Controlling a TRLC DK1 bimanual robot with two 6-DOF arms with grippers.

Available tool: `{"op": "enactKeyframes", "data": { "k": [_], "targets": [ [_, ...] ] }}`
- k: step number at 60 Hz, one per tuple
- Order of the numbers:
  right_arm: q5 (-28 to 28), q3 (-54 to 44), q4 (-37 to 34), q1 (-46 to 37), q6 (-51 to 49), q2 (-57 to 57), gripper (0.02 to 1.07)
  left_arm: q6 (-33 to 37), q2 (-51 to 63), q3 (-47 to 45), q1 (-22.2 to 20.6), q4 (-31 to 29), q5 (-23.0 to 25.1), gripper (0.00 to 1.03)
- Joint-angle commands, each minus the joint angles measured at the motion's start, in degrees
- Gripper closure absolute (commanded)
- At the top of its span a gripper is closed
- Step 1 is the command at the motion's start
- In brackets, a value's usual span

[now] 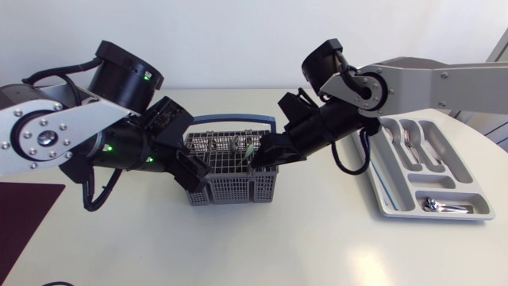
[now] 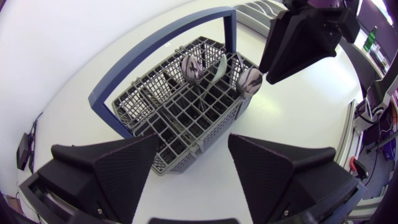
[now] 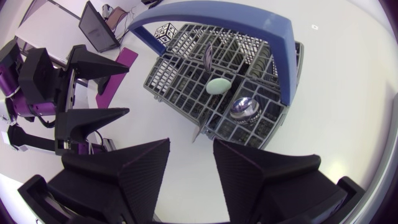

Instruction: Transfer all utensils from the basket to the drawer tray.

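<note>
Progress: partial | basket (image 1: 238,187) mid-tabletop, several utensils (image 2: 193,68) left inside | drawer tray (image 1: 433,182) at right tabletop edge, already holds some cutlery (image 1: 439,206) | left claw (image 2: 194,140) released, empty, beside basket | right claw (image 3: 191,149) released, empty, over basket

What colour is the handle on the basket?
The handle is blue, the basket grey; clearest in the right wrist view.
</note>
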Motion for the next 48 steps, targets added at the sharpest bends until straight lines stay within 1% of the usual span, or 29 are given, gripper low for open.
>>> {"op": "enactKeyframes", "data": {
  "k": [1,4,7,15,22,25,31,34,38,42,48],
  "targets": [
    [-0.5,1.8,0.3,0.1,2.2,1.5,0.58,1.4,-1.3,-1.1,0.3,0.3,-0.2,0.26],
    [-0.6,2.3,0.4,0.3,2.3,2.2,0.59,1.4,-1.5,-1.2,0.3,0.3,-0.2,0.26],
    [-0.6,2.6,0.5,0.6,2.5,2.7,0.63,1.4,-1.6,-1.3,0.3,0.3,-0.3,0.26],
    [-0.6,3.7,0.6,1.3,2.9,3.9,0.63,1.5,-1.8,-1.7,0.2,0.3,-0.3,0.26],
    [-0.6,4.0,0.7,1.4,3.2,4.5,0.71,1.6,-2.0,-1.9,0.3,0.3,-0.2,0.26],
    [-0.6,4.1,0.7,1.4,3.3,5.0,0.72,1.7,-2.0,-1.9,0.3,0.4,-0.3,0.26],
    [-0.6,4.1,1.0,1.4,3.4,5.5,0.8,1.7,-2.0,-1.9,0.3,0.8,-0.3,0.26],
    [-0.3,4.2,1.1,1.4,3.4,5.7,0.81,1.7,-2.0,-2.1,0.3,1.3,-0.2,0.26],
    [0.0,4.3,1.3,1.4,3.4,5.8,0.88,1.7,-2.0,-2.0,0.1,1.4,-0.3,0.26],
    [0.0,4.5,1.4,1.4,3.4,6.1,0.89,1.7,-2.0,-2.0,0.0,1.4,-0.3,0.26],
    [0.0,5.0,1.4,1.4,3.3,6.4,0.94,1.7,-2.0,-2.1,-0.1,1.4,-0.2,0.26]
  ]
}}
